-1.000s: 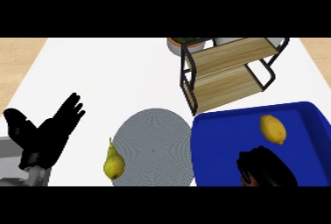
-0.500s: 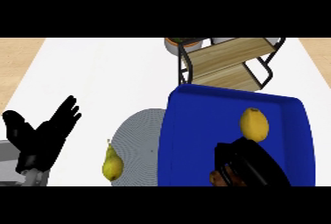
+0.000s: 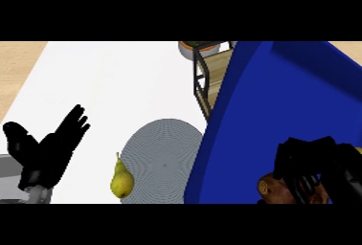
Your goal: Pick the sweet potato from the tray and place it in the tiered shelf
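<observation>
Your right hand (image 3: pixel 314 165) is low at the right side of the view, with its fingers curled down around the sweet potato (image 3: pixel 277 190). You can only see a small brown part of the potato peeking out under the fingers, at the bottom edge. It sits on the blue tray (image 3: pixel 262 110), which fills most of the right side and looks tipped up high, hiding much of the tiered shelf (image 3: pixel 209 79) behind it.

Your left hand (image 3: pixel 46 150) rests at the left edge over the white tabletop (image 3: pixel 106 81), fingers straight and spread, holding nothing.

A sweet potato is most likely hard and a bit heavy for its size. It will not squash, so you can hold it well around the fat middle. Its skin is probably rough, which helps it stay put, but the ends get thin and could slide out. Keep your fingers wrapped around the thick part, not the tips.

The tray looks like it may be riding up with your hand, so watch that. A yellow pear (image 3: pixel 121 179) lies on the edge of the grey plate (image 3: pixel 166 162), on the side away from the tray.
</observation>
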Motion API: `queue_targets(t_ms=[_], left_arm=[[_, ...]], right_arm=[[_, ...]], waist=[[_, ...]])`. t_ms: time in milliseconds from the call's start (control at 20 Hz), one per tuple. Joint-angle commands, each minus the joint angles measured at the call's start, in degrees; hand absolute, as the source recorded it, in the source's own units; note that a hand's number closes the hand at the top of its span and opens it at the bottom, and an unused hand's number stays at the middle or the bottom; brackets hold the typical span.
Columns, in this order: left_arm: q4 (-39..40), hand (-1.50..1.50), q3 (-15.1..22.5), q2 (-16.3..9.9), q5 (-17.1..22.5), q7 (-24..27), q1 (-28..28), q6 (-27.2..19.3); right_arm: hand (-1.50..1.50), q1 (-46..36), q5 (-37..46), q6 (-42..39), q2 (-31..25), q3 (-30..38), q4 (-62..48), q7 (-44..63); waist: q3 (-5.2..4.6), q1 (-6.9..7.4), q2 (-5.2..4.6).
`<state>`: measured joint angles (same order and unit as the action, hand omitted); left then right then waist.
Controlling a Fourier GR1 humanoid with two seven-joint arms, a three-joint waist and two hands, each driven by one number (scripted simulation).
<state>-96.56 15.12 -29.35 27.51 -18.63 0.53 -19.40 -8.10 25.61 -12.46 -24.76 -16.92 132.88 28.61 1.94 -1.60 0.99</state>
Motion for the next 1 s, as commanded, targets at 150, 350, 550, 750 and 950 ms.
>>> queue_targets(t_ms=[150, 350, 550, 750, 950], left_arm=[[9.7, 0.0, 1.0, 3.3, -2.0, 1.3, 0.5, -1.2], [10.0, 0.0, 0.1, 1.8, -0.8, 1.5, 0.7, 1.9], [8.2, 0.0, 2.5, 3.0, -2.2, 1.7, -0.3, 0.6], [11.0, 0.0, 1.4, 2.8, -1.7, 3.1, 0.0, 2.2], [10.7, 0.0, 1.9, 2.6, -1.5, 2.0, 0.5, 2.2]], right_arm=[[1.5, -12.3, -10.8, -4.1, -1.5, 13.2, -0.3, 10.9], [1.5, -21.6, -14.4, -4.2, -2.3, 18.1, -7.1, 15.8], [1.5, -31.3, -20.9, -6.6, -5.3, 23.5, -15.1, 18.3], [1.5, -36.4, -21.1, -9.2, -8.5, 24.3, -23.1, 16.0], [1.5, -41.7, -21.3, -11.0, -9.3, 23.4, -31.1, 13.4]], waist=[[-2.24, 0.73, -1.64], [-2.25, 1.99, -1.63], [-2.2, 2.67, -1.44], [-2.16, 2.87, -1.72], [-2.12, 3.4, -1.86]])
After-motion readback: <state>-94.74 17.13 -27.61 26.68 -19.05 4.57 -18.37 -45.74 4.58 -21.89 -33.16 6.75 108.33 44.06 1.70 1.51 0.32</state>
